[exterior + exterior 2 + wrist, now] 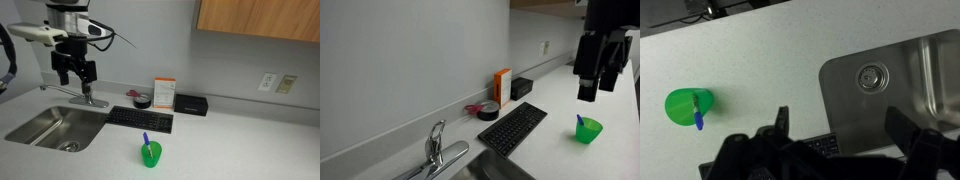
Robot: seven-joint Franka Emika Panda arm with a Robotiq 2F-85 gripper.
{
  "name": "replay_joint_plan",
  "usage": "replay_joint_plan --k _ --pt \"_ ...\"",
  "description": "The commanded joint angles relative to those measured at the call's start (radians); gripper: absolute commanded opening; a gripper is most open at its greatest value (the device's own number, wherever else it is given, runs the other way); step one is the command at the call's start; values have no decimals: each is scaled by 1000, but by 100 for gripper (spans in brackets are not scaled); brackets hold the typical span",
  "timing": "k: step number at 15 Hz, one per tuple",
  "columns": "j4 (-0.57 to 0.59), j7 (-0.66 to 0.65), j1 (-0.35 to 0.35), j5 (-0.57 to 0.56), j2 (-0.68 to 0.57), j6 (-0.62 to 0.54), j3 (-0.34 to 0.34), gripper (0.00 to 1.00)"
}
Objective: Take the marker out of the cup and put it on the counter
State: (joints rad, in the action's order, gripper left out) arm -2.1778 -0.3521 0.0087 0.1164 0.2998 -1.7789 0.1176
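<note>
The green cup [150, 154] stands on the light counter [230, 140] in front of the keyboard, with the blue marker [146, 139] leaning out of it. Both also show in an exterior view, the cup [587, 131] and the marker [581, 120], and in the wrist view, the cup [687, 104] and the marker [699, 121]. My gripper [76, 77] hangs high above the sink and faucet, far from the cup. It is open and empty; its fingers [845, 125] are spread wide apart in the wrist view.
A steel sink [55, 128] with a faucet [88, 97] is beside a black keyboard [140, 119]. An orange-white box [164, 93], a dark round container [143, 99] and a black box [191, 104] stand by the wall. Wooden cabinets [260, 18] hang above.
</note>
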Motion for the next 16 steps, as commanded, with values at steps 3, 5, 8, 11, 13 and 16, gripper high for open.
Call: replay_joint_plan --k 3,5,8,11,13,16 --pt "1 -2 7 -2 -1 2 -6 100" --pt "1 11 9 1 -2 0 -8 100" --pt "-16 25 -7 -33 -13 -50 -21 100" --pt "-38 44 -31 -59 -50 -112 -58 100" --pt "-56 64 -52 -70 -82 -166 -93 100" --pt "-72 84 -85 -86 -142 -228 -146 100"
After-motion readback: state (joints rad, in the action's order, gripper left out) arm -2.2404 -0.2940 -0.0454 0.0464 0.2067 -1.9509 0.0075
